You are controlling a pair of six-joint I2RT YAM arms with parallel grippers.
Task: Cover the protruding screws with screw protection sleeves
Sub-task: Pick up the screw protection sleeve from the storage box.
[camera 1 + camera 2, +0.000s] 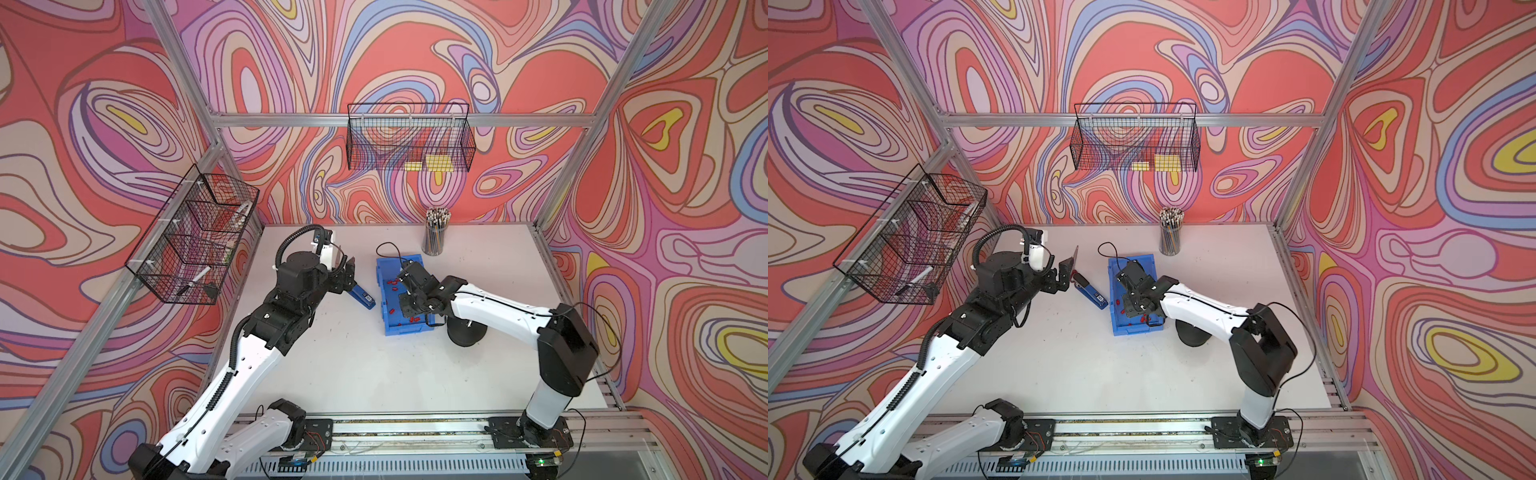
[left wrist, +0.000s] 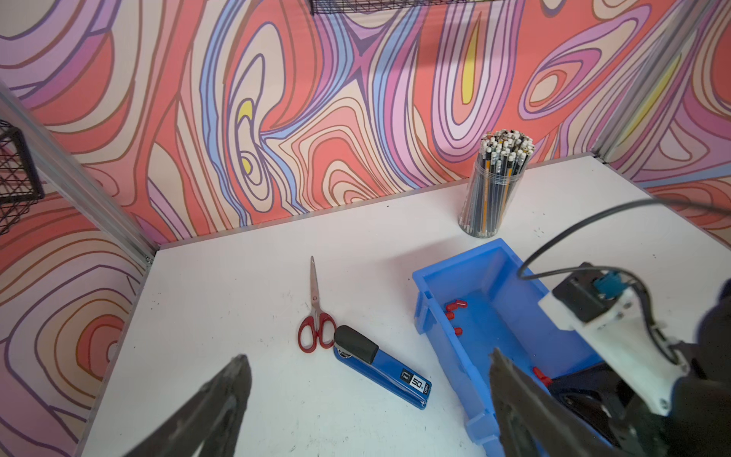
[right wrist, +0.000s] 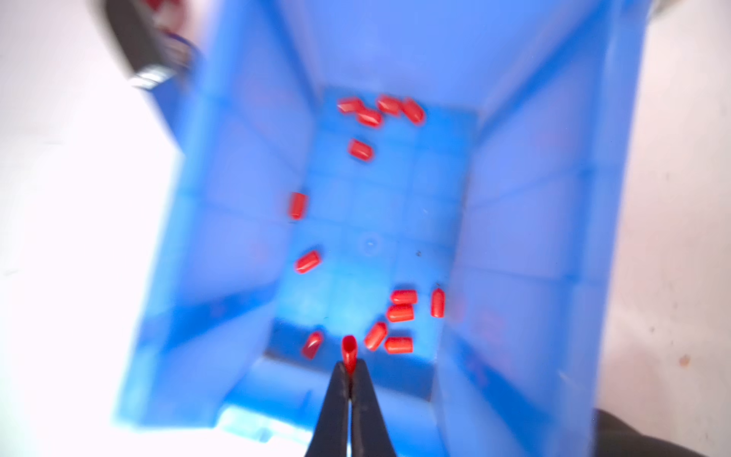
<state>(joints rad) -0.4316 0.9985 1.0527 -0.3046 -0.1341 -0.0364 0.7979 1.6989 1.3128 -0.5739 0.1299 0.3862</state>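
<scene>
We are seeing the right pincer (image 3: 350,370) clamping shut on a single red screw protection sleeve (image 3: 349,350), which is sticking out beyond the two dark tips. The pincer is hanging inside the blue bin (image 3: 245,178), over its floor. The held sleeve is not touching the bottom.

Around it the loose sleeves (image 3: 400,312) are lying scattered on the bin floor. One cluster is lying just beside the held piece, a few are lying along one side wall, and another group is lying near the far end wall.

In both top views the right arm is reaching across the bin and covering part of it. The black domed base (image 1: 467,334) is sitting on the counter (image 1: 374,374) just beside the bin, partly under that arm's forearm. Of the protruding screws (image 1: 469,325) we are making out only a small silvery glint on top of the base, the arm hiding the rest.

On the bin's other side the left pincer (image 1: 1071,266) is standing wide open and gripping nothing, hovering above the counter near the blue stapler (image 2: 395,376). Red-handled scissors (image 2: 316,332) are lying with one handle loop touching the stapler's black end. A clear pencil cup (image 2: 494,198) is standing upright near the back wall, just beyond the bin.
</scene>
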